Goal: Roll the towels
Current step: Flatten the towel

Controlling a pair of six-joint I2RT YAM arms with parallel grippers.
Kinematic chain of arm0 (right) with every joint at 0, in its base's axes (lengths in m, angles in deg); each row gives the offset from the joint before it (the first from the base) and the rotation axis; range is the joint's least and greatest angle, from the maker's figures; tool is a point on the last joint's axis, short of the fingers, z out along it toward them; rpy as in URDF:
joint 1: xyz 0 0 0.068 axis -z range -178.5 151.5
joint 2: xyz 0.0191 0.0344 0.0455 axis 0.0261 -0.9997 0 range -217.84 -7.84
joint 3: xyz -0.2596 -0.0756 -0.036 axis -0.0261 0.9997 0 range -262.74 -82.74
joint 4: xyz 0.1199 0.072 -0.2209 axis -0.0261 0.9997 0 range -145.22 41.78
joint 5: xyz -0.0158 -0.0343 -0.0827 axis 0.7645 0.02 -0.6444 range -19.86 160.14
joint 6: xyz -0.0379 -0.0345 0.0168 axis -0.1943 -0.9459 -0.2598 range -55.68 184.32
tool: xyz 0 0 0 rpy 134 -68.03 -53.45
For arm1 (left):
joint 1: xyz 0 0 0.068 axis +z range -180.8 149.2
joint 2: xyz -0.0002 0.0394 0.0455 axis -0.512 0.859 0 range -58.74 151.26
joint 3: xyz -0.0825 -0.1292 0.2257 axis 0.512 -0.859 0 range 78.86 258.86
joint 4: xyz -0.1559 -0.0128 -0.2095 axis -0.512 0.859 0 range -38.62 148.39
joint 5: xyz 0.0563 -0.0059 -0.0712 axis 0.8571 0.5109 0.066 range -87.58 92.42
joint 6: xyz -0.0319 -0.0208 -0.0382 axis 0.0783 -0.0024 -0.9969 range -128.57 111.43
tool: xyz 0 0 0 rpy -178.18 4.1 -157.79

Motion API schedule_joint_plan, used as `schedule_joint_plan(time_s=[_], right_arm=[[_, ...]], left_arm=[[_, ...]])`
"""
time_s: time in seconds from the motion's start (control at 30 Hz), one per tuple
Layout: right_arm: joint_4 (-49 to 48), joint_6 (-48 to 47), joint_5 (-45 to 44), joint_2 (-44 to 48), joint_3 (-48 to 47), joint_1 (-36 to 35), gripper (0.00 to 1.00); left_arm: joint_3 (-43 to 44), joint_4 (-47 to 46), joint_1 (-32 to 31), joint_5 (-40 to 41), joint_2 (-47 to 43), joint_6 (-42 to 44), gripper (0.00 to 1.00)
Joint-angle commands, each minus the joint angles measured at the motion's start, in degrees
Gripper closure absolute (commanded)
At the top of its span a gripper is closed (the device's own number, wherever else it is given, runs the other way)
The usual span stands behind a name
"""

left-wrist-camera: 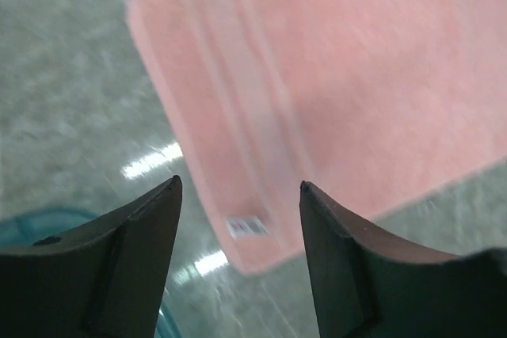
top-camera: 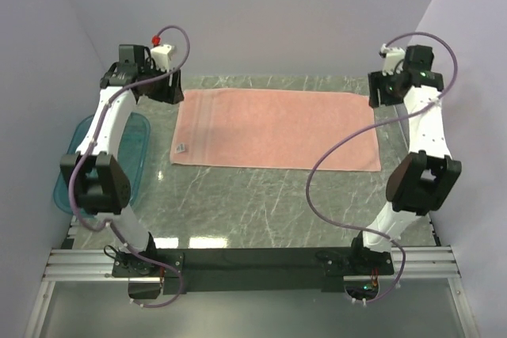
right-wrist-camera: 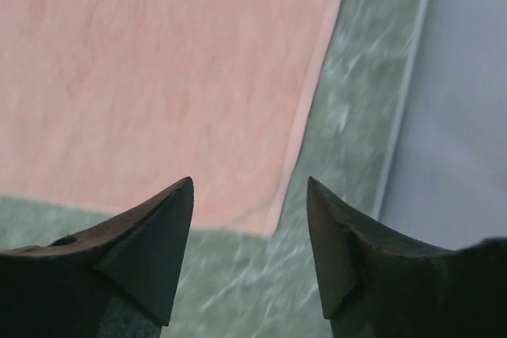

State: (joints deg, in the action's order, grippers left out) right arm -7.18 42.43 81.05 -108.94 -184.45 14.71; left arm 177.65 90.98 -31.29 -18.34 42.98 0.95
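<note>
Left gripper (left-wrist-camera: pixel 239 184): jaws parted, nothing held, hanging over the towel's left short edge. Right gripper (right-wrist-camera: pixel 249 181): jaws likewise apart and empty, above the far right corner. Salmon-pink towel (top-camera: pixel 277 128) lies flat and unrolled at the centre of the top frame, with a white label (top-camera: pixel 181 148) at its lower-left corner. Surface: grey-green marbled tabletop (top-camera: pixel 261 203), glossy, with light glints. Teal translucent tray (top-camera: pixel 141 148) at frame left, apart from the towel. Pale lavender walls (top-camera: pixel 277 13) on three sides.

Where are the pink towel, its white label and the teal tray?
pink towel (top-camera: pixel 277 128): top view, middle of cloth.
white label (left-wrist-camera: pixel 248 226): left wrist view, label's centre.
teal tray (top-camera: pixel 136 148): top view, bare right side.
</note>
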Motion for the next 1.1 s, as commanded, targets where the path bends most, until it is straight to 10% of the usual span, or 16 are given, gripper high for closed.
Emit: schedule_joint_plan(time_s=[0.0, 0.23, 1.07], right_arm=[[14.8, -1.9, 6.0, 0.2, 6.8, 4.7, 0.36], [14.1, -3.6, 6.8, 1.1, 18.1, 10.3, 0.77], [-5.0, 2.8, -4.7, -11.1, 27.4, 10.3, 0.85]], left_arm=[[-7.8, 6.8, -0.2, -6.5, -5.8, 3.0, 0.35], [-19.2, 7.2, -0.5, -5.9, -14.4, 2.9, 0.52], [-28.9, 3.5, -0.7, 0.8, -13.4, -1.9, 0.64]])
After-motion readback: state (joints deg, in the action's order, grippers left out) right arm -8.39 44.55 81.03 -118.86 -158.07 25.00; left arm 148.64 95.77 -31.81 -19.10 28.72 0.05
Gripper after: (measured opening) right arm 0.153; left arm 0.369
